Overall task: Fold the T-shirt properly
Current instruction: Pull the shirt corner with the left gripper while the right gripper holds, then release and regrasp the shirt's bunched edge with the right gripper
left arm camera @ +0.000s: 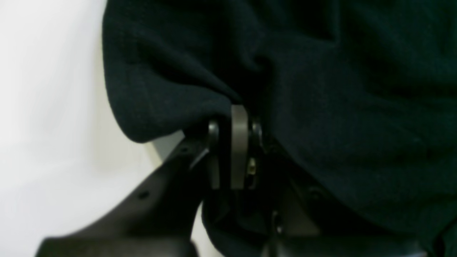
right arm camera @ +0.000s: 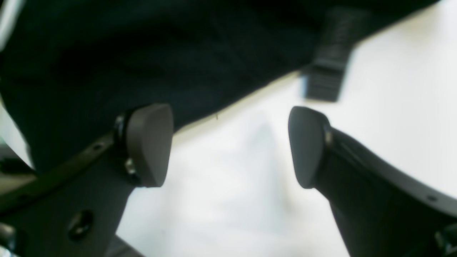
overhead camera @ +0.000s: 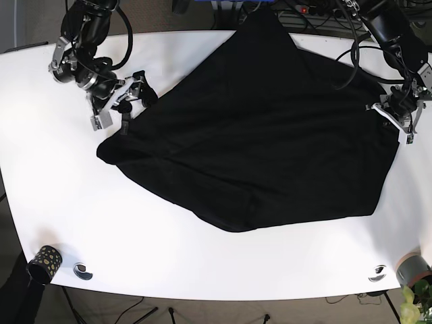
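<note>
The black T-shirt (overhead camera: pixel 256 142) lay spread and rumpled across the middle of the white table (overhead camera: pixel 135 250), its lower hem nearest the table's front edge. At the T-shirt's edge on the base view's right, the left gripper (left arm camera: pixel 235 142) was clamped on a bunched fold of cloth. At the T-shirt's opposite corner, the right gripper (right arm camera: pixel 228 146) hung with its jaws wide apart, one fingertip (right arm camera: pixel 148 142) over the fabric's border, holding nothing.
</note>
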`<state>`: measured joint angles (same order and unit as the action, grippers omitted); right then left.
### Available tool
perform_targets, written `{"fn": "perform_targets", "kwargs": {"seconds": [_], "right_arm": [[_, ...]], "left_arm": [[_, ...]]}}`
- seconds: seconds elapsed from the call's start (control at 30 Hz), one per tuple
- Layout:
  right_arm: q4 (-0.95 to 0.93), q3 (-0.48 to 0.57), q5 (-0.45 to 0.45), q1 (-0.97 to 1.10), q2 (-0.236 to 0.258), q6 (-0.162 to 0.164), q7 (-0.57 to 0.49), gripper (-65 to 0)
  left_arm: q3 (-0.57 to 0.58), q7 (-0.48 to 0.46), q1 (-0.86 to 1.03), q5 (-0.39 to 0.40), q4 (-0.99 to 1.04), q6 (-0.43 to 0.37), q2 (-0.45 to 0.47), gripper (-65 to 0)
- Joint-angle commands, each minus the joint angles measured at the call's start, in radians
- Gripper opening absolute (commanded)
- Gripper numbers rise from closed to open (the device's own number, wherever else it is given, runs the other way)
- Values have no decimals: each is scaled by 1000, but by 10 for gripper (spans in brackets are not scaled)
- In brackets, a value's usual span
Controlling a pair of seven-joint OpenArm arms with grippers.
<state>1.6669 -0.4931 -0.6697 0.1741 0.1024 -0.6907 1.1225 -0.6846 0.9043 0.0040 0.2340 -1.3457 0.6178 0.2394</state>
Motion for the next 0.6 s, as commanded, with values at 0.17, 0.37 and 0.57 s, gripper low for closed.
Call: {"fn": "perform_targets", "kwargs": {"seconds": [0.17, 0.37, 0.57], "right_arm": [[22, 113, 149, -144, 10, -7, -31, -168], [17, 264, 268, -252, 10, -7, -31, -168], [17, 466, 393, -319, 10, -7, -31, -168]], "left_arm": [[1, 20, -3, -12, -7, 0, 11, -650], [1, 20, 0, -12, -7, 0, 13, -650], [1, 20, 3, -12, -7, 0, 15, -650]]}}
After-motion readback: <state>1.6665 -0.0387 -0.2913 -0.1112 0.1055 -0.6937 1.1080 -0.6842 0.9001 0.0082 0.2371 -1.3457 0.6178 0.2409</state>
